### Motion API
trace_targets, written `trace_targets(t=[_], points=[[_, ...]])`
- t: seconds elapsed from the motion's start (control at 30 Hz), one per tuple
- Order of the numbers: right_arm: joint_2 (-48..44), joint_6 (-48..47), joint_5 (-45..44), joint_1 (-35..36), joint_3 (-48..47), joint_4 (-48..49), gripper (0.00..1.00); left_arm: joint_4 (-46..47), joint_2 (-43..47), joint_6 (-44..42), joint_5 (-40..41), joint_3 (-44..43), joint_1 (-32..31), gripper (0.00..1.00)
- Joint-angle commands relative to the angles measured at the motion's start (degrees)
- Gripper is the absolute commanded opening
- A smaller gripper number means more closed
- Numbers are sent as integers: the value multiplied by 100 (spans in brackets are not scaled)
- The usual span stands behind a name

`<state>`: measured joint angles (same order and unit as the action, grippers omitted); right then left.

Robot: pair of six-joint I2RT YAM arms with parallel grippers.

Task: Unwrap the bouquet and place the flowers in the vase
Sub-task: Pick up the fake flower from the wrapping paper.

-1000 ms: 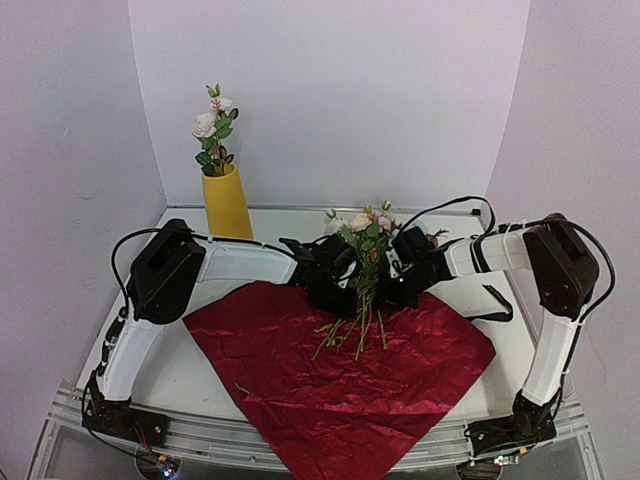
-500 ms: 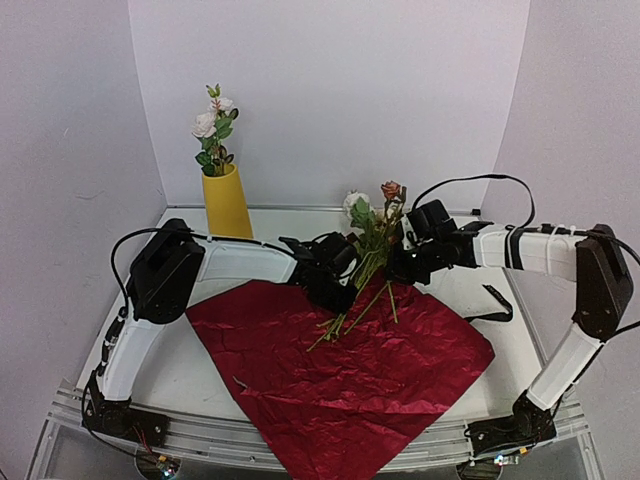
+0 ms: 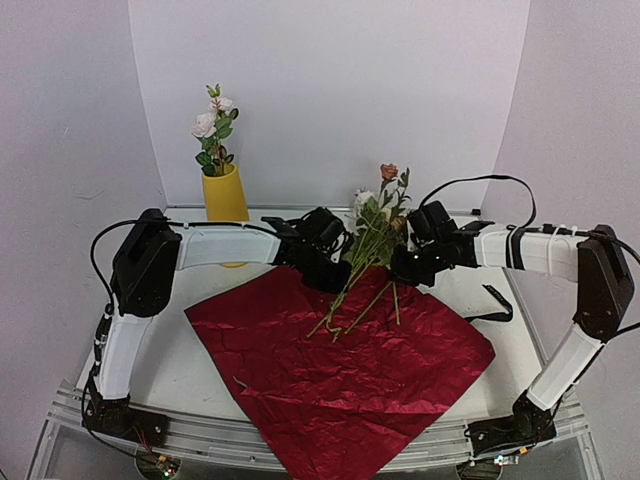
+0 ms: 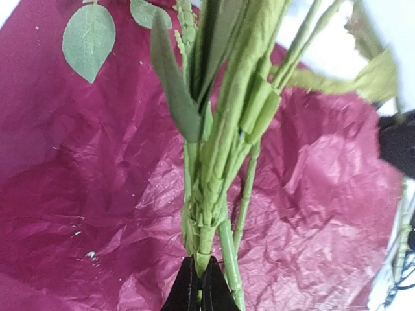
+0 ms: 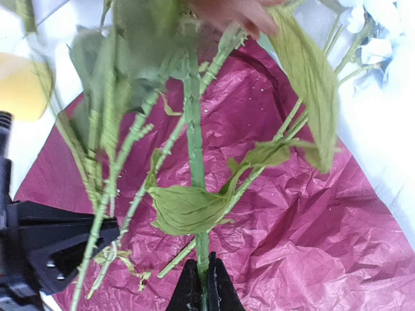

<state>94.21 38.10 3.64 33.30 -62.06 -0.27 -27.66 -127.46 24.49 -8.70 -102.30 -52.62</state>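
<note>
1. Across the worktop (image 3: pixel 190 372) the paper (image 3: pixel 340 385) lies spread flat, as it did a second ago. Unwrapping reads as complete.
2. Vase (image 3: pixel 226 198): stands at the back left, well apart from the bundle and unmoved. A few blooms (image 3: pixel 213 125) already sit in it.
3. Flowers (image 3: pixel 372 225): a second ago they were upright over the paper's far corner, with stem ends splayed on the sheet. They are now raised and leaning, heads up toward the back wall. The stem ends trail low over the paper, and contact cannot be determined.
4. Left tool (image 3: pixel 338 272): half apart a second ago, now together and clamped on a cluster of stems near their lower ends. The left arm has swung back toward the vase side.
5. Right tool (image 3: pixel 402 268): clamped on a single stem, as before. Its arm has stretched out rightward.
6. Ribbon (image 3: pixel 495 305): lies on the worktop right of the paper, unmoved.
7. Assessment: both grips are secured and the lift has begun, so carriage to the vase appears next. The stems are divided between two tools, so the arms could pull the bundle apart if they diverge.
</note>
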Motion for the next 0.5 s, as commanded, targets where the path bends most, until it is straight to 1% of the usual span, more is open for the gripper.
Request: trace_targets(t=[0.0, 0.37, 0.47], points=[[5, 296, -156, -33, 37, -237, 0, 51, 571, 318, -215, -64, 121, 0], [-405, 502, -364, -136, 284, -231, 0, 133, 918, 515, -297, 538, 226, 0], [-564, 409, -556, -210, 324, -237, 0, 185, 985, 547, -345, 699, 226, 0]])
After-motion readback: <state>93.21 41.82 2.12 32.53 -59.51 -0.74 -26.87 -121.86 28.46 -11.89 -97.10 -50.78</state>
